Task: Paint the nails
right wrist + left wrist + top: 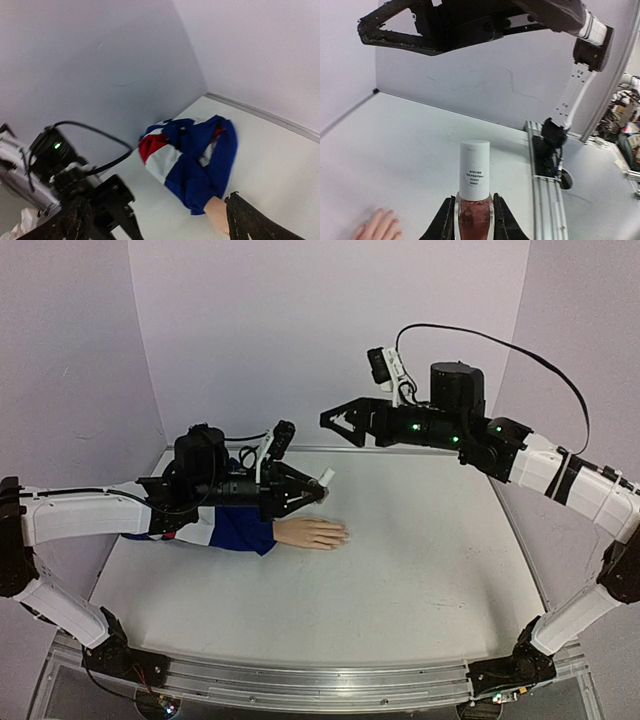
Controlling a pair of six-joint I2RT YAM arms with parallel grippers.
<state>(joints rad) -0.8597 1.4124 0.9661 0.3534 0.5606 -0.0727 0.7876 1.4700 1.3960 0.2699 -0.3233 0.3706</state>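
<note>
Though L gripper [474,214] clamps bottle [474,172], nails [340,535] too tiny to discern

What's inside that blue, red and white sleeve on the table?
A pale mannequin hand pokes out of the sleeve, lying flat on the table. Whatever fills the rest of it is hidden by cloth.

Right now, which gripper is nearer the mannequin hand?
Left. The left gripper, holding the bottle, is just above the hand; the right gripper is open, raised and farther back.
</note>
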